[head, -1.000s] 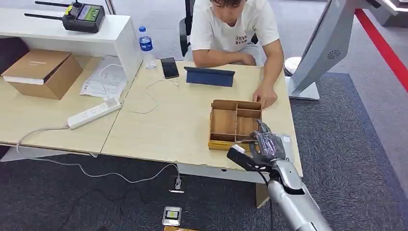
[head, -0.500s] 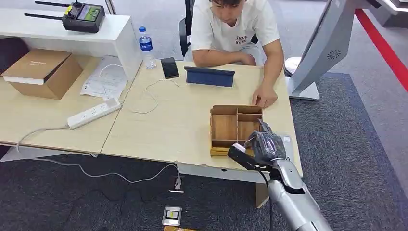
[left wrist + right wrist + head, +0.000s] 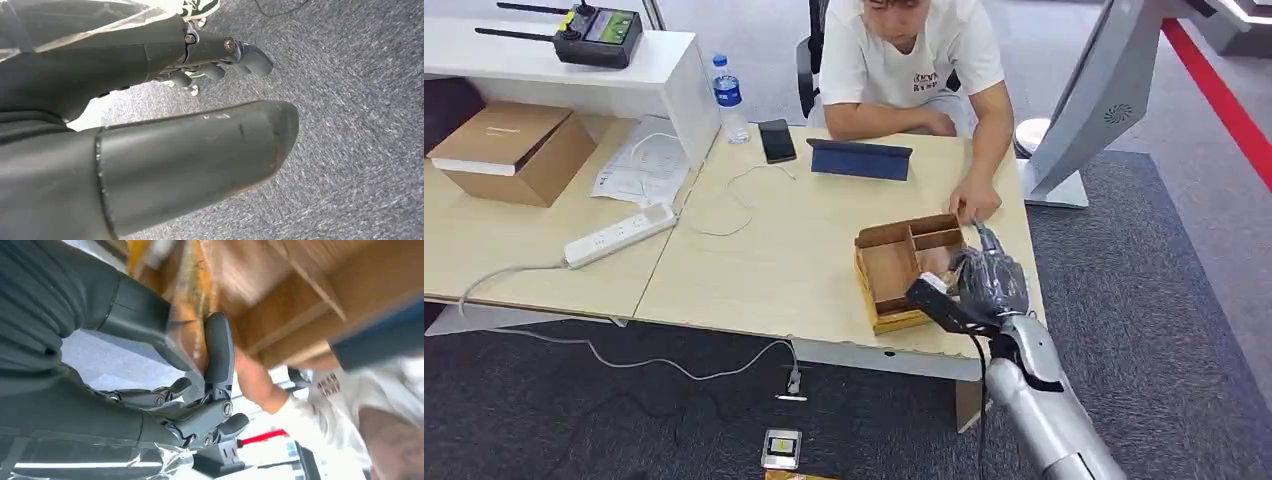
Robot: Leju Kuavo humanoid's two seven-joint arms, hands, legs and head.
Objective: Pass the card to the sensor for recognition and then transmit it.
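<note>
At the near right corner of the light wooden table [image 3: 754, 270], the right hand [image 3: 986, 282] reaches over the right side of the wooden divided tray [image 3: 894, 270], which sits skewed to the table edge. In the right wrist view, which is blurred, one dark finger lies along a wooden wall of the tray while the others curl in beneath the palm; whether a card is pinched there I cannot tell, and none can be made out in the tray or in the hand, so where the card is stays uncertain. A seated person's hand [image 3: 974, 203] rests on the table just beyond the tray's far corner. The left hand [image 3: 220, 55] hangs over grey carpet with its fingers loosely curled and apart, holding nothing. Judging from this, I cannot say whether the task is past its first step, with the card already in the right hand; presenting it to a sensor and handing it on both look to be left. No sensor can be identified with confidence; the grey stand [image 3: 1089, 110] past the table's right end may belong to it.
</note>
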